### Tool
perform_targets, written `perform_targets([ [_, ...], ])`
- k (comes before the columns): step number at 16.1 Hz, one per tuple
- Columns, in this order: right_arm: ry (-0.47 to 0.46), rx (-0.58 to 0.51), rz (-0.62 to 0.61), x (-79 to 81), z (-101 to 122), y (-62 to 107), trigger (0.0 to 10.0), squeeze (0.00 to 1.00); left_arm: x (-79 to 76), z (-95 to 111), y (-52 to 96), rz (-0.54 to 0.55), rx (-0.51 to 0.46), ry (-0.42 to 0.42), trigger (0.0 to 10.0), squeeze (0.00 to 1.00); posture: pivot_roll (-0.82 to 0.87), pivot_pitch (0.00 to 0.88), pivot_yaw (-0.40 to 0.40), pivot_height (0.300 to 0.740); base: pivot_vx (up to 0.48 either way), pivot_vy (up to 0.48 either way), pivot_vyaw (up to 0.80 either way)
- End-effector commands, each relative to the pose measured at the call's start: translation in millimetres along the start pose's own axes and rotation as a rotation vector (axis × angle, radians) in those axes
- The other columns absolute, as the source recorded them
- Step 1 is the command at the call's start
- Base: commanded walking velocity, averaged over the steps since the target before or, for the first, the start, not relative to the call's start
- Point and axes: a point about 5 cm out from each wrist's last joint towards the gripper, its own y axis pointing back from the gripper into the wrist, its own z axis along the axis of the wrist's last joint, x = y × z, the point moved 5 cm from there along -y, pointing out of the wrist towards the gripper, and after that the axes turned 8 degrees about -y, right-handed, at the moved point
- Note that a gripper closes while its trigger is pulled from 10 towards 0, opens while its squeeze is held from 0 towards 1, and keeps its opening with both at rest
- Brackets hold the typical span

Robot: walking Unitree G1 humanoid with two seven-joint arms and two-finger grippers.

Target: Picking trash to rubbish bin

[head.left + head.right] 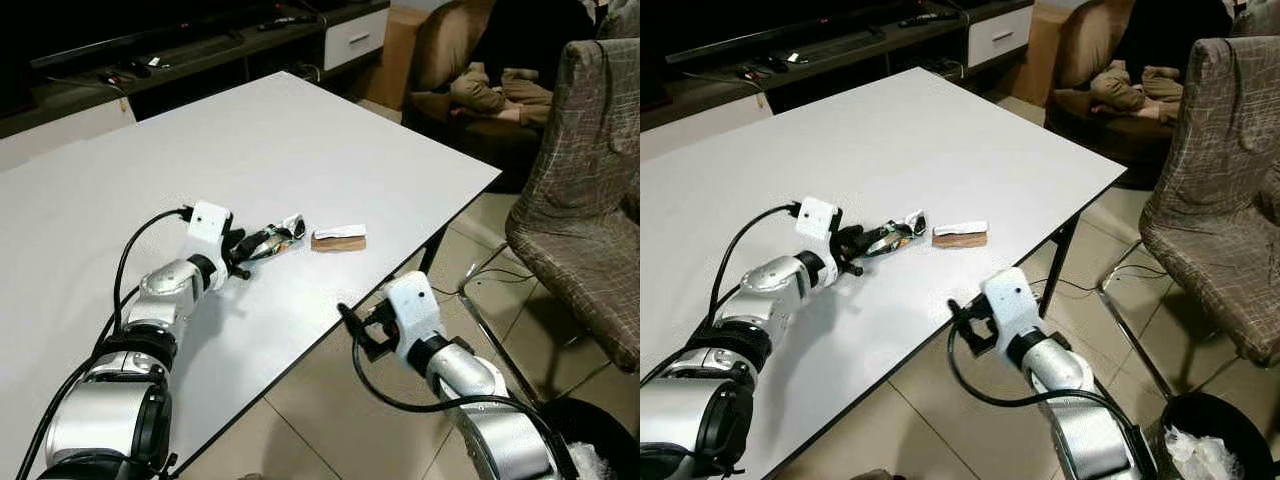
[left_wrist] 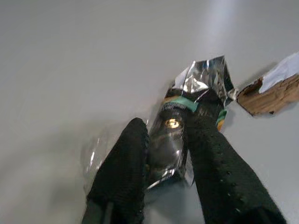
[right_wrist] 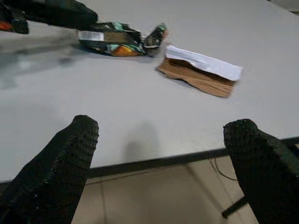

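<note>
A crumpled foil snack wrapper [image 1: 275,240] lies on the white table [image 1: 300,130]. My left gripper [image 1: 243,252] is shut on its near end; in the left wrist view both black fingers [image 2: 126,163] press the wrapper [image 2: 175,140] between them. Just right of it lies a torn brown cardboard scrap with white paper [image 1: 338,238], also seen right of the wrapper [image 3: 119,39] as the scrap [image 3: 201,72] in the right wrist view. My right gripper [image 1: 362,330] hovers open just off the table's front edge, below the scrap. A black rubbish bin [image 1: 1215,440] with a white liner stands on the floor at bottom right.
A patterned chair [image 1: 585,190] stands right of the table, above the bin. A brown sofa [image 1: 470,60] with a person's legs sits at the back right. A dark TV cabinet [image 1: 200,50] runs along the far wall. Tiled floor [image 1: 330,410] lies open beside the table.
</note>
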Motion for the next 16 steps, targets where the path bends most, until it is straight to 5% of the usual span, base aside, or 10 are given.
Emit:
perform_targets([
  [1, -0.008, 0.002, 0.008, 2.4, 0.7, 3.6, 10.0, 0.00, 4.2, 7.2, -1.7, 0.010, -0.011, 0.015, 10.0, 1.00, -0.04, 0.000, 0.047, 0.740, 0.000, 0.000, 0.00],
  [8, -0.014, 0.011, 0.013, 4.8, -1.4, 8.0, 10.0, 0.00, -6.8, 26.0, -13.7, -0.023, -0.037, 0.004, 10.0, 1.00, -0.06, 0.000, 0.071, 0.740, 0.000, 0.000, 0.00],
  [14, -0.017, 0.028, -0.021, 5.7, -6.6, 18.5, 10.0, 0.00, -9.7, 16.7, -20.1, 0.015, 0.086, -0.047, 10.0, 1.00, -0.11, 0.000, 0.109, 0.740, 0.000, 0.000, 0.00],
  [15, -0.020, 0.032, -0.024, 6.5, -7.6, 19.6, 10.0, 0.00, -13.9, 8.4, -19.7, -0.002, 0.126, -0.036, 10.0, 0.00, -0.12, 0.000, 0.114, 0.740, 0.000, 0.000, 0.00],
  [16, -0.022, 0.034, -0.026, 7.2, -8.1, 20.4, 10.0, 0.00, -19.8, 2.4, -19.7, -0.026, 0.139, 0.042, 10.0, 0.00, -0.12, 0.000, 0.117, 0.740, 0.000, 0.000, 0.00],
])
